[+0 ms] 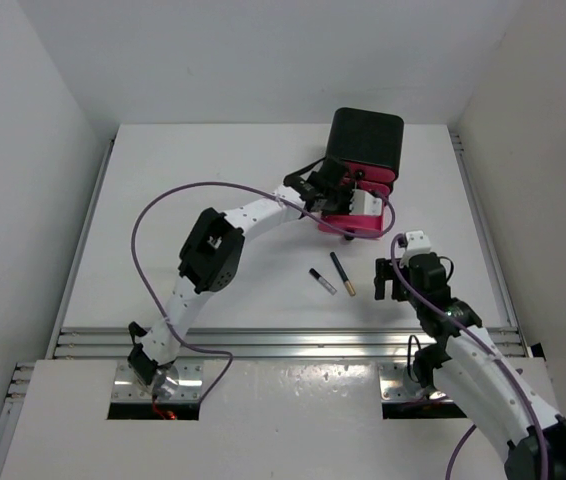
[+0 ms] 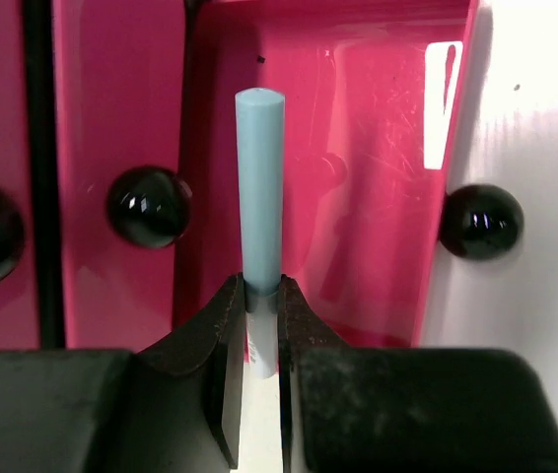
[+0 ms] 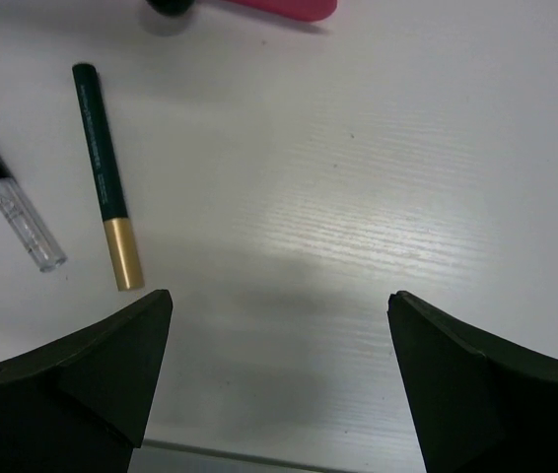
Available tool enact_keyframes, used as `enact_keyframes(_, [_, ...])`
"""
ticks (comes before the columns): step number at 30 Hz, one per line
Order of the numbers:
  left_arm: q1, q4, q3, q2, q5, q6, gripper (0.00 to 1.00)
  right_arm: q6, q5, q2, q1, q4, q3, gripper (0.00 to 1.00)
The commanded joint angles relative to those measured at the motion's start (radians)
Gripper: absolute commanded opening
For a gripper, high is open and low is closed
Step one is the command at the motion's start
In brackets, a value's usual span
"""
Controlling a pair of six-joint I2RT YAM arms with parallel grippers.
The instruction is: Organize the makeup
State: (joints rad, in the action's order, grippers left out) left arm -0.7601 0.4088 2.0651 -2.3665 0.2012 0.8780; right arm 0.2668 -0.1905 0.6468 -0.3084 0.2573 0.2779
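Stick (image 2: 259, 177) in outstretched left end effector (image 2: 262, 301)

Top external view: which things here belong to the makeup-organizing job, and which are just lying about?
Job items:
pale blue stick, held in the left claw
dark gold-tipped stick, on the table
clear black-capped tube, beside it

Not makeup:
black box with pink drawers, likely the storage rather than clutter
purple cables on the arms

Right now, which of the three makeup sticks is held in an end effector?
The pale blue stick, clamped by the left end effector; the gold-tipped dark stick and clear black-capped tube lie on the table.
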Motion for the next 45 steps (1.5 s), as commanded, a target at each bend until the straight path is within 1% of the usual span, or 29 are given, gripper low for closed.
enact_keyframes(1, [-0.025, -0.129, 0.021, -0.004, -0.037, -0.007, 0.05, -0.054, 0.058, -0.007, 0.008, 0.042, 0.029, 0.91])
enact_keyframes(2, [-0.036, -0.130, 0.032, -0.004, -0.037, -0.007, 0.08, -0.063, 0.078, 0.002, 0.005, 0.040, 0.030, 0.91])
enact_keyframes(5, [-0.036, -0.130, 0.032, -0.004, -0.046, -0.016, 0.30, -0.100, 0.166, 0.066, 0.006, 0.040, 0.049, 0.91])
enact_keyframes(6, [-0.036, -0.130, 0.032, -0.004, -0.057, -0.016, 0.42, -0.097, 0.181, 0.079, 0.005, 0.042, 0.062, 0.89])
enact_keyframes(7, [-0.036, -0.130, 0.032, 0.006, -0.068, -0.016, 0.47, -0.098, 0.183, 0.091, 0.008, 0.039, 0.069, 0.88])
enact_keyframes(8, [-0.036, -0.130, 0.032, 0.006, -0.068, -0.026, 0.49, -0.097, 0.186, 0.120, 0.006, 0.028, 0.079, 0.88])
enact_keyframes(9, [-0.036, -0.130, 0.032, 0.019, -0.068, -0.027, 0.55, -0.101, 0.183, 0.128, 0.006, 0.025, 0.083, 0.84])
enact_keyframes(12, [-0.036, -0.107, 0.032, 0.053, -0.088, -0.048, 0.63, -0.121, 0.240, 0.168, 0.006, -0.041, 0.084, 0.77])
enact_keyframes(13, [-0.036, -0.107, 0.032, 0.053, -0.097, -0.059, 0.64, -0.130, 0.267, 0.198, 0.006, -0.055, 0.084, 0.73])
enact_keyframes(15, [-0.036, -0.087, 0.032, 0.091, -0.115, -0.077, 0.64, -0.127, 0.287, 0.226, 0.006, -0.111, 0.090, 0.67])
enact_keyframes(16, [-0.036, -0.087, 0.032, 0.104, -0.126, -0.109, 0.63, -0.130, 0.304, 0.237, 0.003, -0.139, 0.102, 0.62])
enact_keyframes(17, [-0.024, -0.087, 0.032, 0.118, -0.147, -0.128, 0.63, -0.130, 0.328, 0.287, 0.006, -0.153, 0.109, 0.61])
enact_keyframes(18, [-0.015, -0.078, 0.032, 0.147, -0.158, -0.145, 0.61, -0.130, 0.344, 0.309, 0.008, -0.191, 0.124, 0.61])
enact_keyframes(19, [-0.004, -0.065, 0.032, 0.164, -0.167, -0.183, 0.58, -0.142, 0.383, 0.379, 0.002, -0.203, 0.144, 0.60])
enact_keyframes(21, [0.034, -0.024, 0.023, 0.220, -0.203, -0.233, 0.57, -0.172, 0.448, 0.436, -0.008, -0.213, 0.193, 0.61])
enact_keyframes(22, [0.050, -0.001, 0.023, 0.242, -0.212, -0.267, 0.56, -0.175, 0.463, 0.524, -0.012, -0.208, 0.228, 0.61])
enact_keyframes(24, [0.096, 0.054, -0.038, 0.295, -0.212, -0.298, 0.56, -0.167, 0.487, 0.611, -0.014, -0.175, 0.297, 0.61])
enact_keyframes(25, [0.113, 0.065, -0.071, 0.359, -0.212, -0.310, 0.54, -0.160, 0.493, 0.661, -0.018, -0.161, 0.367, 0.59])
enact_keyframes(26, [0.145, 0.074, -0.107, 0.393, -0.212, -0.324, 0.54, -0.156, 0.512, 0.688, -0.017, -0.142, 0.388, 0.58])
enact_keyframes(27, [0.160, 0.074, -0.188, 0.427, -0.212, -0.324, 0.54, -0.153, 0.511, 0.732, -0.029, -0.132, 0.405, 0.58])
enact_keyframes(28, [0.174, 0.088, -0.230, 0.459, -0.212, -0.324, 0.54, -0.155, 0.510, 0.773, -0.034, -0.128, 0.423, 0.56])
enact_keyframes(30, [0.209, 0.099, -0.343, 0.548, -0.212, -0.324, 0.54, -0.164, 0.450, 0.818, -0.055, -0.125, 0.464, 0.52])
enact_keyframes(33, [0.257, 0.125, -0.459, 0.645, -0.212, -0.358, 0.54, -0.175, 0.392, 0.876, -0.077, -0.118, 0.492, 0.48])
enact_keyframes(37, [0.314, 0.160, -0.555, 0.726, -0.149, -0.395, 0.54, -0.173, 0.347, 0.916, -0.098, -0.112, 0.480, 0.45])
enact_keyframes(40, [0.346, 0.160, -0.612, 0.751, -0.128, -0.395, 0.54, -0.155, 0.312, 0.939, -0.104, -0.133, 0.455, 0.44])
enact_keyframes(45, [0.399, 0.170, -0.672, 0.760, -0.109, -0.395, 0.54, -0.164, 0.211, 0.998, -0.136, -0.076, 0.492, 0.32])
